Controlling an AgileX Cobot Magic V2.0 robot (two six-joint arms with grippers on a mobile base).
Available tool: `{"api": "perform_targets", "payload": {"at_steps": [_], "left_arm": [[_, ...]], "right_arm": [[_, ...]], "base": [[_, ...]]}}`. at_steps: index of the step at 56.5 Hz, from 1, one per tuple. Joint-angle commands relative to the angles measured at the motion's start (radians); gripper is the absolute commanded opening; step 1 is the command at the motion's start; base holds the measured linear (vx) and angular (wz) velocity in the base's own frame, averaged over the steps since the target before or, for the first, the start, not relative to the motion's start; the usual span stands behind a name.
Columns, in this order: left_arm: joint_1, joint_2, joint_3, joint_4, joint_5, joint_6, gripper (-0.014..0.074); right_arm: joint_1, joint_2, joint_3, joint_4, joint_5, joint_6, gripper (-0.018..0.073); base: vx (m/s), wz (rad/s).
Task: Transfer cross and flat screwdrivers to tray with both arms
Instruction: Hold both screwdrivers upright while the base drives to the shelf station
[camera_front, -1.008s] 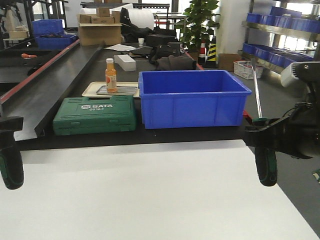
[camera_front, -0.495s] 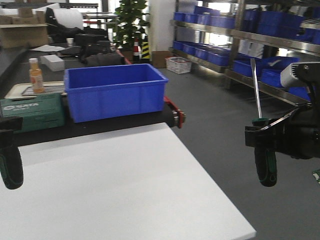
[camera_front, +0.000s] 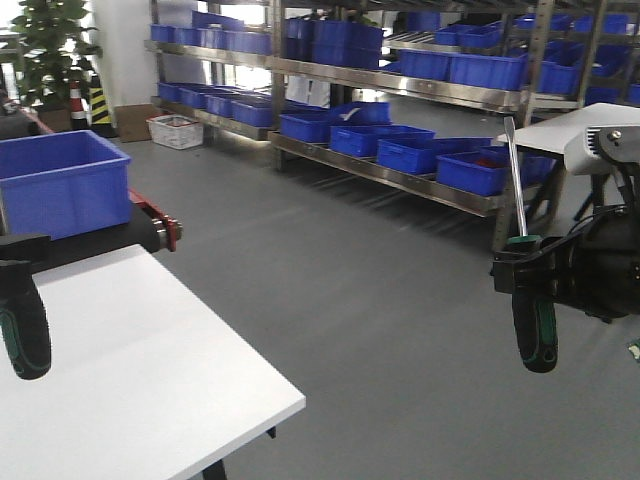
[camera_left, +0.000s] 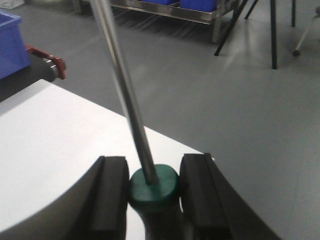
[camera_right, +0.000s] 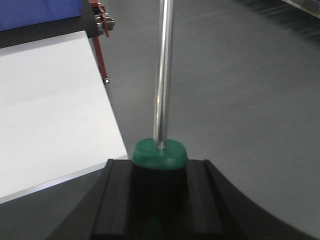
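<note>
Left gripper (camera_left: 152, 192): black pads (camera_left: 111, 192) press in on both sides of the green collar of a screwdriver with a black-and-green rubber handle and bright steel shaft, the left screwdriver (camera_left: 150, 182). Firm grasp, no gap showing. The shaft runs up and away from the wrist camera, leaning left. The tip is out of frame, so cross or flat cannot be told. In the front view its handle hangs below the gripper at the far left edge, above the flat white table (camera_front: 130, 370) and clear of the surface

Right gripper (camera_right: 160, 195): pads clamped on a matching black-and-green handle, the right screwdriver (camera_right: 161, 152). The green collar pokes up above the jaws and the steel shaft stands near upright. In the front view the handle hangs below the gripper and the shaft rises above it. The tip is too small to read. This tool is off the table's right side, over bare grey floor (camera_front: 380, 300), well apart from the table edge

Surroundings: an open-topped blue plastic bin (camera_front: 60, 185) sits behind the table's far edge on a black conveyor with a red end bracket (camera_front: 165, 225). A steel shelving rack (camera_front: 400, 95) holding smaller blue bins runs along the back. A potted green plant (camera_front: 45, 40) stands top left
</note>
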Motion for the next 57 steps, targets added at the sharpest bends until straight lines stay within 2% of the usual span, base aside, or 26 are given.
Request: {"api": "perform_targets", "payload": {"at_steps": [1, 24, 57], "left_arm": [[-0.003, -0.022, -0.031, -0.024, -0.086, -0.001, -0.0006], [-0.003, -0.022, -0.031, -0.024, -0.086, -0.001, -0.0006], [-0.003, -0.022, -0.031, -0.024, -0.086, -0.001, -0.0006]], "right_arm": [[-0.003, -0.028, -0.033, 0.006, -0.085, -0.005, -0.0008], [-0.003, -0.028, -0.033, 0.006, -0.076, -0.005, -0.0008], [-0.003, -0.028, -0.033, 0.006, -0.076, -0.005, -0.0008]], "base": [[-0.10, -0.52], [-0.03, -0.39], [0.10, -0.34]]}}
